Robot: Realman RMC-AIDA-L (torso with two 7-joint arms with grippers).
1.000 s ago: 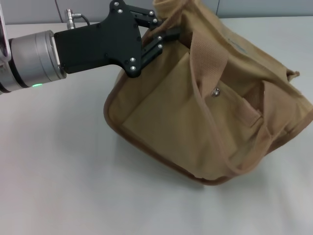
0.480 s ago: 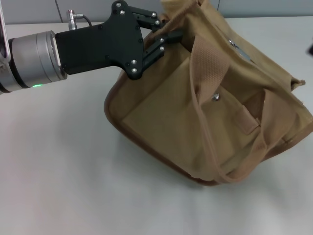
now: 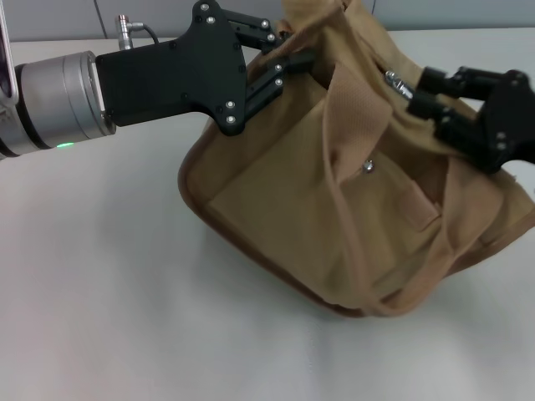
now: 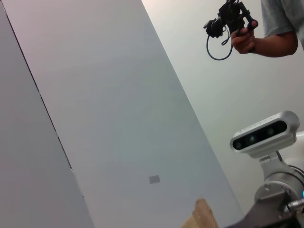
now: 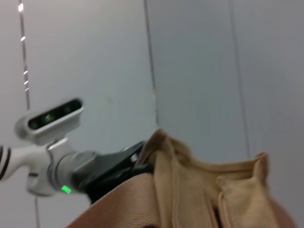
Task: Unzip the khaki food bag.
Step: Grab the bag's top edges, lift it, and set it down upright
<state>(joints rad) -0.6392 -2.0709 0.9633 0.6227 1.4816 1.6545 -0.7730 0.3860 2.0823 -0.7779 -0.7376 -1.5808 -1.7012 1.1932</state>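
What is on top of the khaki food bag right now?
On the boxy tan canvas food bag, the right claw sits at the metal zipper pull; the left claw pinches its top corner. Contents are hidden.

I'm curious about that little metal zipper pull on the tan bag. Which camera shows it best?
The head view: the zipper pull glints on top of the khaki food bag, just at the right end effector. The right wrist view shows bag fabric and the left arm; the left wrist view shows just a sliver.

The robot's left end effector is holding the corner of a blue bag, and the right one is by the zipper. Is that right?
Not quite: the bag is khaki, not blue, as the head view shows. The left end effector does grip its top corner, and the right end effector is by the zipper pull.
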